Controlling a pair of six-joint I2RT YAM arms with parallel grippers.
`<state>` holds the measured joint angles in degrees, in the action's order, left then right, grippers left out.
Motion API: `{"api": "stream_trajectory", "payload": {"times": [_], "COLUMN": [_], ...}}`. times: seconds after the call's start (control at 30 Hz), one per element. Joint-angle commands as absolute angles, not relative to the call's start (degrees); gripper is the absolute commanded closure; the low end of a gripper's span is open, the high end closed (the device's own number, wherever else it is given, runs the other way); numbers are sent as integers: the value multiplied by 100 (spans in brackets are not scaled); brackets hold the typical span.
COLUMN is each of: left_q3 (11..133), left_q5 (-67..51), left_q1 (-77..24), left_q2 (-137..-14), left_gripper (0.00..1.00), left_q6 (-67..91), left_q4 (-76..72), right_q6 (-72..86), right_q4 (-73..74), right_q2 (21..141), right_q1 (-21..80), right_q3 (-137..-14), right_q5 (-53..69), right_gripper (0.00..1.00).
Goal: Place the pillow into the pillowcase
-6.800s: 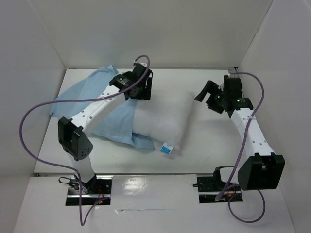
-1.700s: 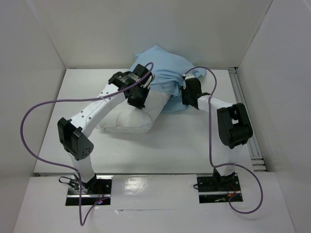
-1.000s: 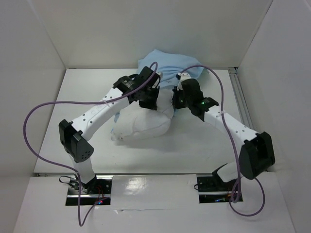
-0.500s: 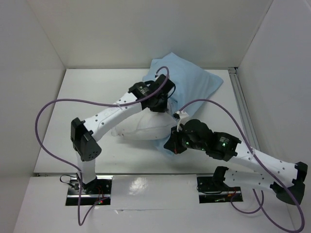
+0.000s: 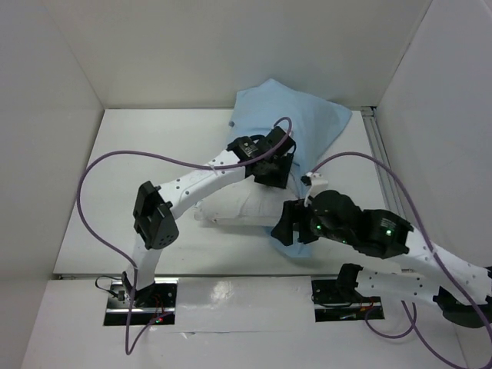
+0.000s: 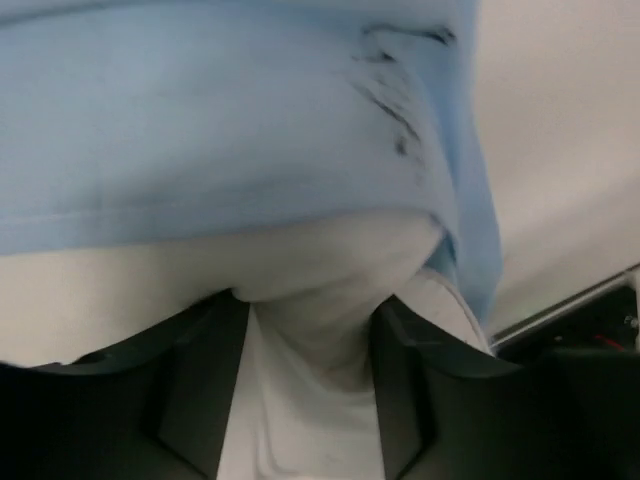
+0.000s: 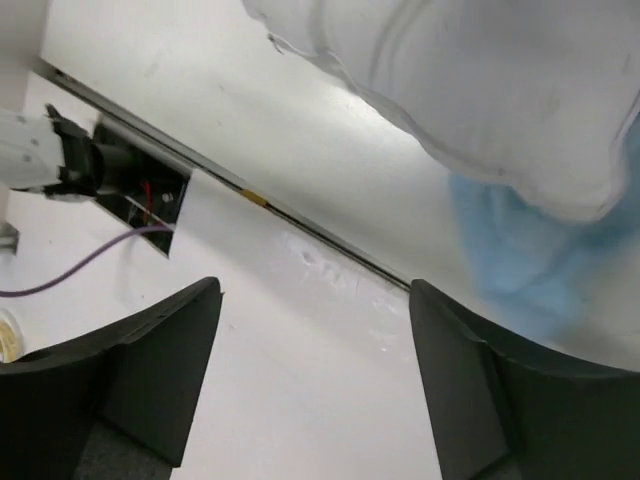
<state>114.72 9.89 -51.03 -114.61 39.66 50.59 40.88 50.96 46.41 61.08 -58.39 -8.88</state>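
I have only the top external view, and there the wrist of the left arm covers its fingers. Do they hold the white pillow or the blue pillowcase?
Observer: The pillow. In the left wrist view the left fingers pinch a fold of the white pillow, just short of the edge of the pillowcase.
Operator: And the right fingers, near the blue corner at the front, do they grip it?
Observer: No. The right wrist view shows the right fingers wide open, with nothing between them.
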Motion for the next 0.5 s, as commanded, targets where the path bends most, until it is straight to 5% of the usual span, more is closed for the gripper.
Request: {"api": "stream_trajectory", "payload": {"times": [0.0, 0.03, 0.07, 0.17, 0.33, 0.47], "left_q3": [12119, 12251, 12478, 12587, 11358, 9969], "left_q5": [519, 432, 283, 150, 97, 27], "left_q1": [-5027, -5027, -5027, -4835, -3661, -2489], "left_q2": [-11646, -11489, -11374, -10727, -9275, -8237], "left_gripper": [32, 14, 9, 7, 29, 32], "left_q6": [3018, 2867, 2717, 2540, 2724, 3075], "left_q4": [5069, 5280, 5622, 5967, 5661, 5239], "right_q6": [4649, 4649, 4649, 4396, 3666, 3595], "right_q4": [6081, 6152, 6283, 6223, 5766, 5372], "right_q2": [4333, 4472, 4578, 5271, 7385, 8723], "right_q1": [6205, 6205, 6205, 6205, 6064, 6126], "right_q3": [-6679, -6775, -6950, -7223, -7961, -8814], "right_q5": [-1625, -1878, -2029, -2530, -3169, -3788], "right_gripper": [14, 9, 6, 10, 10, 8]}}
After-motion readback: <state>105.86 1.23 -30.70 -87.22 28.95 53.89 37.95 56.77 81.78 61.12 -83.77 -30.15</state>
